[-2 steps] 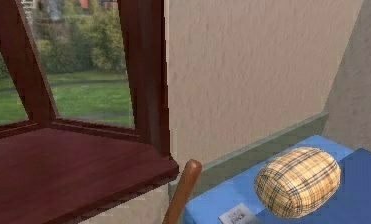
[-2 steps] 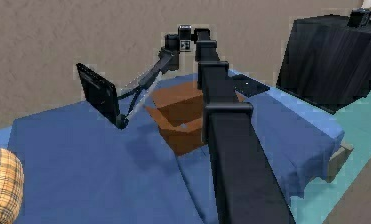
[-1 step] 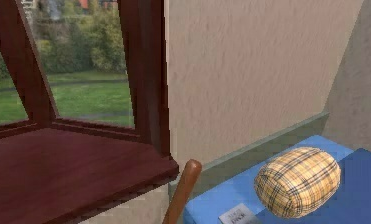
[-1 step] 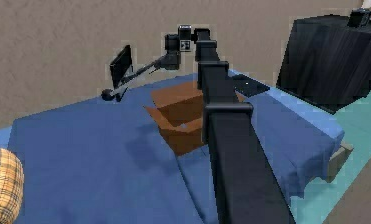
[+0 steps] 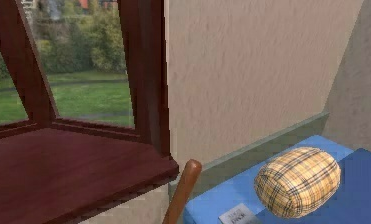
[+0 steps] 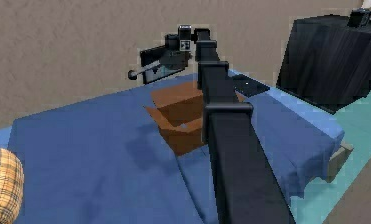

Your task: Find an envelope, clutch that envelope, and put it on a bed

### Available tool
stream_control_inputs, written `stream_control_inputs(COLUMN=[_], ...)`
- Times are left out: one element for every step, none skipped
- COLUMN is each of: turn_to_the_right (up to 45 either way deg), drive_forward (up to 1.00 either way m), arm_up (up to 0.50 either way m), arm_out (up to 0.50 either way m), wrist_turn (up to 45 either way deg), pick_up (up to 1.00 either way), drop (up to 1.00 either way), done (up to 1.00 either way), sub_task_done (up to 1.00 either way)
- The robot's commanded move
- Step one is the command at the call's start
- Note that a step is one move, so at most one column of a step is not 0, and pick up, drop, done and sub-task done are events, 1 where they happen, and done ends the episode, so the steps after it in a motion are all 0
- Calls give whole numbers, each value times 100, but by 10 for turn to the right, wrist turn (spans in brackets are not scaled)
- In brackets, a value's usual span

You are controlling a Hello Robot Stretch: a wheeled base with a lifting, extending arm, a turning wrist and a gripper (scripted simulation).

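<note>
One arm (image 6: pixel 231 135) out across bed (image 6: pixel 83 150); gripper (image 6: pixel 145 68) sits beyond box (image 6: pixel 181 122), nr far edge. I can't tell if it's holding anythg.

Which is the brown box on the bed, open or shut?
Open: the brown box on the blue bed has flaps spread around a hollow.

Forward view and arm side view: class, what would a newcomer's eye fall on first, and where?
In the forward view, a yellow plaid pillow lies on the blue bed at lower right, with a dark wooden window frame at left. In the arm side view, an open brown box sits mid-bed, left of the dark arm.
</note>
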Motion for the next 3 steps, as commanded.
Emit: stream_control_inputs(turn_to_the_right=[0,0,0], drive_forward=[0,0,0], arm_up=[0,-22,-32], arm_out=[0,0,0], wrist_turn=[270,0,0], pick_up=[0,0,0], drop=[0,0,0], done=[0,0,0], sub_task_done=[0,0,0])
